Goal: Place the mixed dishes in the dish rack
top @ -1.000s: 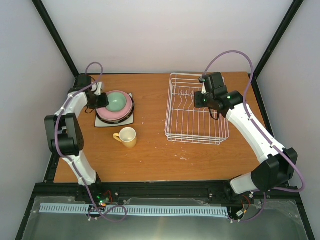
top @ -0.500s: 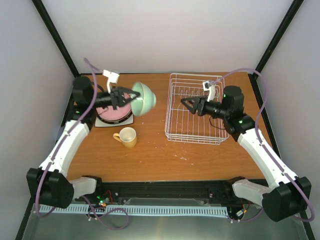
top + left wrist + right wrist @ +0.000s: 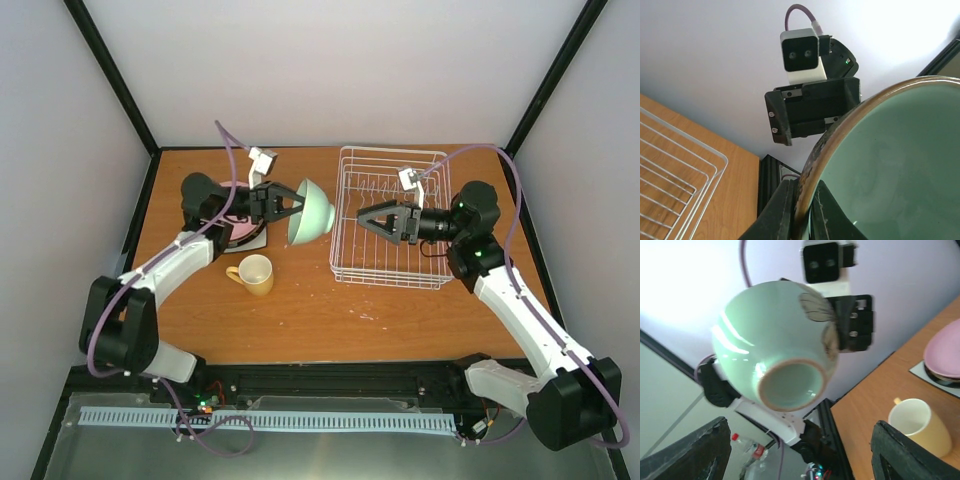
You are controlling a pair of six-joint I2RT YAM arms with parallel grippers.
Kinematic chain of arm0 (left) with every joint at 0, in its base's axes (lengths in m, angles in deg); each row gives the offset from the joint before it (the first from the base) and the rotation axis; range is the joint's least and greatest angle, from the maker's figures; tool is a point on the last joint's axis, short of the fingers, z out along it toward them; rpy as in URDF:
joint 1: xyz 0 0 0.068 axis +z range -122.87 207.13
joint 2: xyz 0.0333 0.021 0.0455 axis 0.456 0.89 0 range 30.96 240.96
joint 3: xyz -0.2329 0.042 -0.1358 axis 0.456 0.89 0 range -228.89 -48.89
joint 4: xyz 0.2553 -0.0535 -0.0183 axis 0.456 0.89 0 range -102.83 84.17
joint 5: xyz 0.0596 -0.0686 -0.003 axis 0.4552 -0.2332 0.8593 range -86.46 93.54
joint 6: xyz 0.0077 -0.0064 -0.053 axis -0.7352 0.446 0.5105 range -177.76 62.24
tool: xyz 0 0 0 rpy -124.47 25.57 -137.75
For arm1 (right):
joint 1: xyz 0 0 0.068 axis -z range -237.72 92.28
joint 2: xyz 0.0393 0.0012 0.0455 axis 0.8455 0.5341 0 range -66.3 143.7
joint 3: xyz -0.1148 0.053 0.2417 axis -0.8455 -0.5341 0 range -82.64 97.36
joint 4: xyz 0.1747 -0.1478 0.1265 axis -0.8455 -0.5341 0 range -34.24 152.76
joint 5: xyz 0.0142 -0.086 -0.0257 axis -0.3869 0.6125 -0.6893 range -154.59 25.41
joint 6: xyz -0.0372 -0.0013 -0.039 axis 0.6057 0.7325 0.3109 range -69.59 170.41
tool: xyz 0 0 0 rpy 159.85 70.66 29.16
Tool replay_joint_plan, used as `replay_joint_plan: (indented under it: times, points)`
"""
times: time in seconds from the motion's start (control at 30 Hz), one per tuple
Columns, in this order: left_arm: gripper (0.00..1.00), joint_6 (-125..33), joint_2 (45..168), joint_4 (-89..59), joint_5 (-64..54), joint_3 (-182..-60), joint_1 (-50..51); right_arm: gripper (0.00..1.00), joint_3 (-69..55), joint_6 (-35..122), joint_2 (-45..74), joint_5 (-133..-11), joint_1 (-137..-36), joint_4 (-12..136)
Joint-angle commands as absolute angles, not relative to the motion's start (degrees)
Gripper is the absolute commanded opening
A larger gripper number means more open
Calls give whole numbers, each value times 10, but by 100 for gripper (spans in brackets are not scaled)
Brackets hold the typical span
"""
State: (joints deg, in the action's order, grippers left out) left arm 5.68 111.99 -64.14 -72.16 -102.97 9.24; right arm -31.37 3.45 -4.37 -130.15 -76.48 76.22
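Observation:
My left gripper (image 3: 292, 205) is shut on the rim of the mint-green bowl (image 3: 312, 211). It holds the bowl in the air, tipped on its side, between the plate stack and the dish rack (image 3: 395, 282). The left wrist view shows the brown rim pinched between both fingers (image 3: 782, 210). My right gripper (image 3: 362, 222) stands open above the rack's left side, pointing at the bowl, a short gap away. In the right wrist view the bowl's foot (image 3: 790, 385) faces me, above and between the wide-apart fingers (image 3: 910, 450). The yellow mug (image 3: 255, 273) stands upright on the table.
The pink plate (image 3: 232, 228) lies on a stack over the white square plate (image 3: 258, 242) at the back left, partly hidden by my left arm. The rack holds no dishes that I can see. Black frame posts run along the table's sides.
My left arm lifted the bowl off the plate stack and carried it right, tipping it on its side. My right gripper swung left from over the rack and opened wide.

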Motion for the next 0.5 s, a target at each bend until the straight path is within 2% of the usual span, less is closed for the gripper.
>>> replay_joint_plan:
  times: [0.0,0.17,0.47]
  points:
    - [1,190,1174,-867,-716,-1064,71,76,-317,-51,-28,-1364,-763,870]
    - [1,292,1248,-1017,-700,-1081,49,76,-311,-56,-13,-1377,-763,870]
    - [1,303,1286,-1025,-697,-1139,32,75,-297,-24,-3,-1375,-763,828]
